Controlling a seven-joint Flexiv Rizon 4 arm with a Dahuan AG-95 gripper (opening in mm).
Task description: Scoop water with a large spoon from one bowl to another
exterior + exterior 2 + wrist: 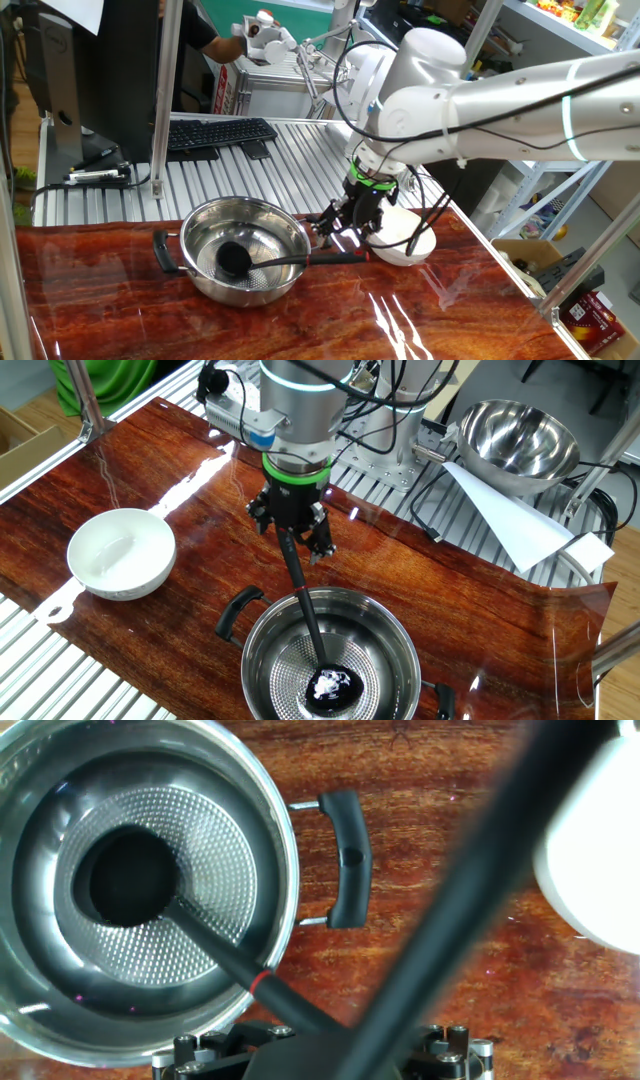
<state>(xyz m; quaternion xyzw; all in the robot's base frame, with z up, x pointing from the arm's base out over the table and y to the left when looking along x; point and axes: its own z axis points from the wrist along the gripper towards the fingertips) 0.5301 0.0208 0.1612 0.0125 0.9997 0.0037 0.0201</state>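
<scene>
Gripper (292, 538) wide open, empty, astride ladle handle (303, 600) above glossy red-brown wooden tabletop (150, 470).

2 opposed overviews (hand view downward)

Off the work surface: desk gear, paper and a spare steel bowl.
A black keyboard (215, 133) lies on the ribbed metal bench (120, 205) behind the glossy red-brown wooden tabletop (420, 575). Beside it, a dark monitor (55, 70) stands at the left edge. Seen from the other side, a second shiny steel bowl (518, 440) sits beyond the wood, touching a white paper sheet (515, 520).
</scene>
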